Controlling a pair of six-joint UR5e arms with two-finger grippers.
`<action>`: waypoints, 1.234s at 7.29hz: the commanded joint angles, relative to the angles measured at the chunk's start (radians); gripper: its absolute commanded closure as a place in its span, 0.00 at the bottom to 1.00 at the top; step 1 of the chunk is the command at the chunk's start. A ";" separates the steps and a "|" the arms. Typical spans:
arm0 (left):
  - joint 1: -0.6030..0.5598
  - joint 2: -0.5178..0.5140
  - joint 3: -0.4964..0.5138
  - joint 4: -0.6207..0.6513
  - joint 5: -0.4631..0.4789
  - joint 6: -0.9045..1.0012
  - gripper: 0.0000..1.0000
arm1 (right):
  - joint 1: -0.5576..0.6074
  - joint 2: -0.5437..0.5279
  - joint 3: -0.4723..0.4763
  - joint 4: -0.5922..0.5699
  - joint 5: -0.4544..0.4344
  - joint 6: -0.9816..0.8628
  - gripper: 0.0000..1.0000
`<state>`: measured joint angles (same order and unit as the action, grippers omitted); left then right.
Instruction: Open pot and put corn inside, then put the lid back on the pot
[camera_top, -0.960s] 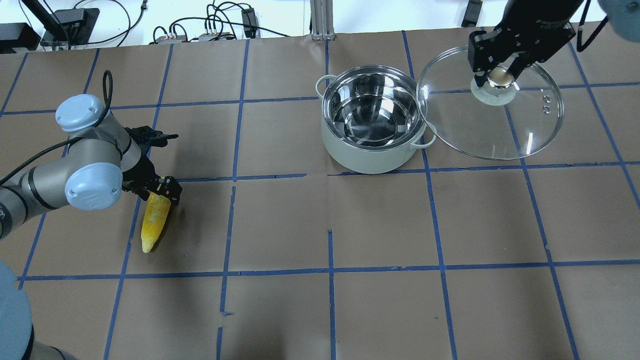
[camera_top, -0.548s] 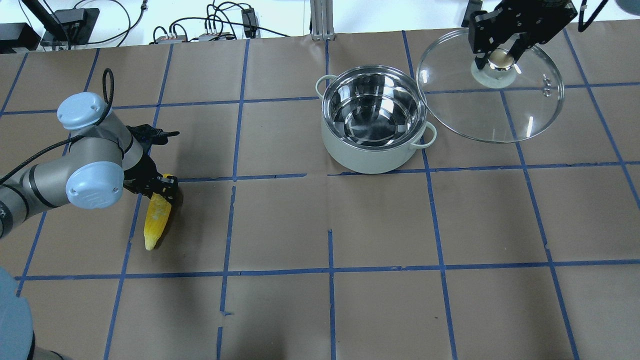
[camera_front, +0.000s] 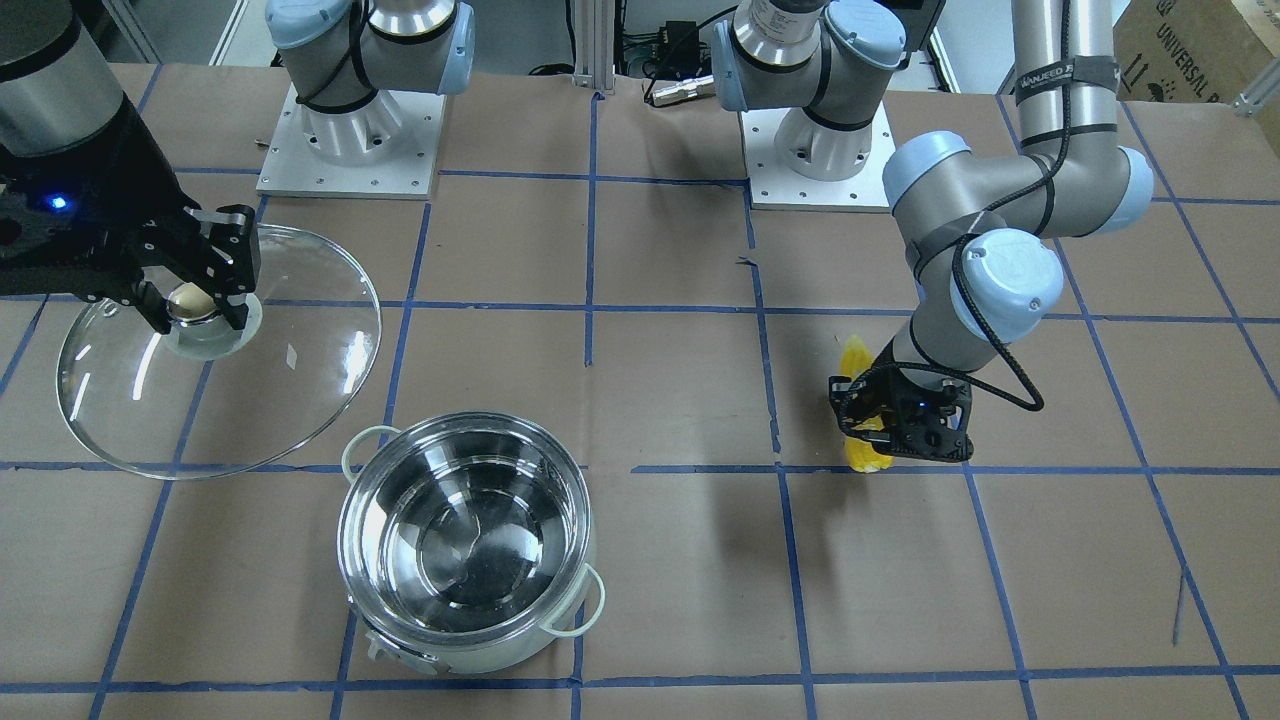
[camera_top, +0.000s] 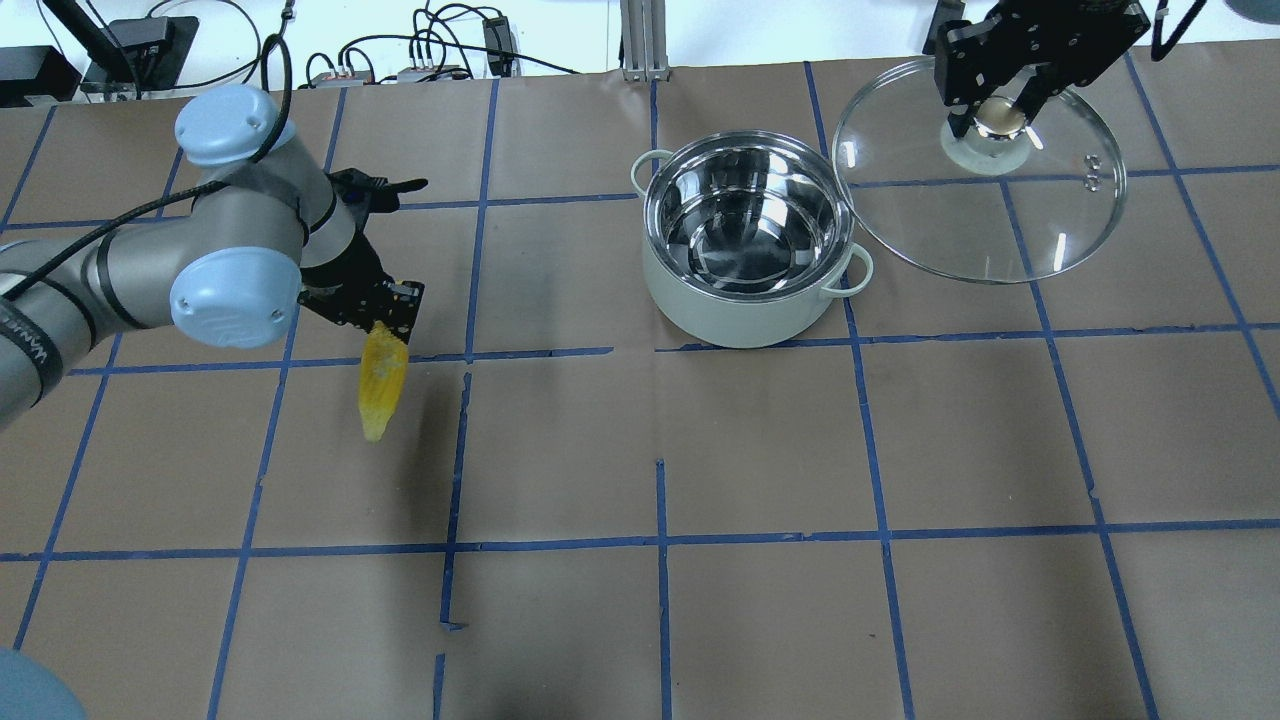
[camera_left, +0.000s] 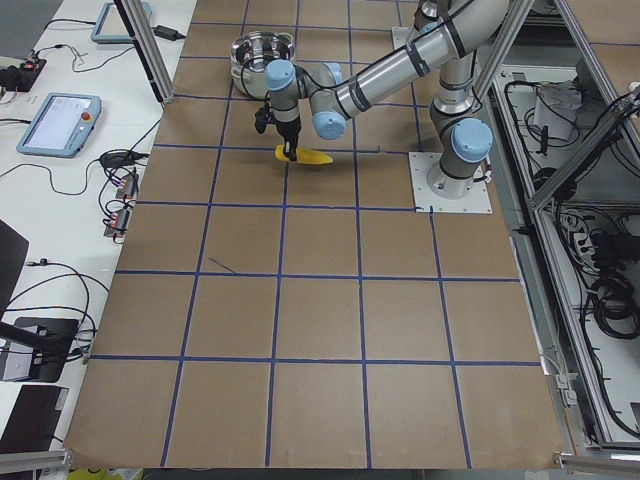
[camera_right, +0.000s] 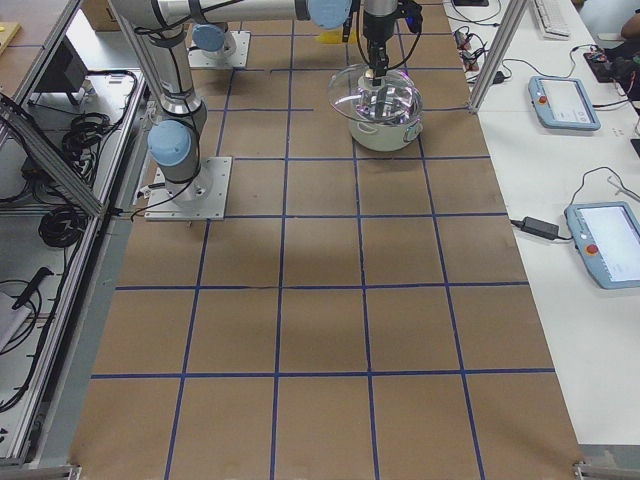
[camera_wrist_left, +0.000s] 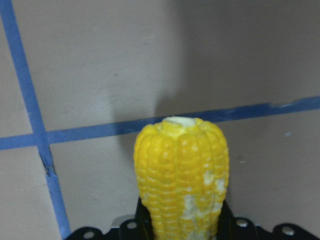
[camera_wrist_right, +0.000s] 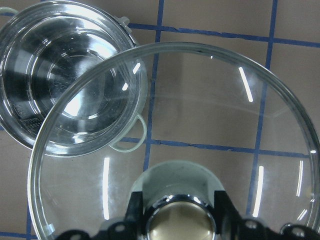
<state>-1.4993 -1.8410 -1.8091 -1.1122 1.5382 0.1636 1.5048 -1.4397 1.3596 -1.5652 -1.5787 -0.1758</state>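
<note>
The pot (camera_top: 745, 240) stands open and empty on the table, also in the front view (camera_front: 465, 540) and the right wrist view (camera_wrist_right: 65, 80). My right gripper (camera_top: 995, 120) is shut on the knob of the glass lid (camera_top: 985, 215) and holds it in the air beside the pot, to the right in the overhead view; the lid also shows in the front view (camera_front: 290, 370). My left gripper (camera_top: 385, 318) is shut on the thick end of the yellow corn (camera_top: 381, 382) and holds it above the table, left of the pot. The corn also shows in the left wrist view (camera_wrist_left: 182, 175) and the front view (camera_front: 855, 360).
Brown paper with a blue tape grid (camera_top: 660, 450) covers the table. Cables and boxes (camera_top: 400, 60) lie along the far edge. Both arm bases (camera_front: 350, 130) stand on plates at the robot side.
My left gripper has lifted the corn and moved it right and away from the robot, toward the pot. My right gripper has moved the lid slightly farther from the robot, then held still.
</note>
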 joint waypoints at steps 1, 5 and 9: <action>-0.135 -0.059 0.201 -0.099 -0.091 -0.184 0.78 | 0.000 0.002 0.015 -0.003 -0.026 -0.001 0.66; -0.383 -0.341 0.708 -0.251 -0.085 -0.490 0.78 | -0.009 -0.013 0.027 0.001 -0.027 -0.004 0.67; -0.441 -0.513 0.899 -0.247 -0.084 -0.524 0.76 | -0.011 -0.018 0.026 0.002 -0.049 -0.001 0.67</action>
<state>-1.9319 -2.3143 -0.9507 -1.3626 1.4543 -0.3570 1.4944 -1.4564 1.3858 -1.5630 -1.6218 -0.1790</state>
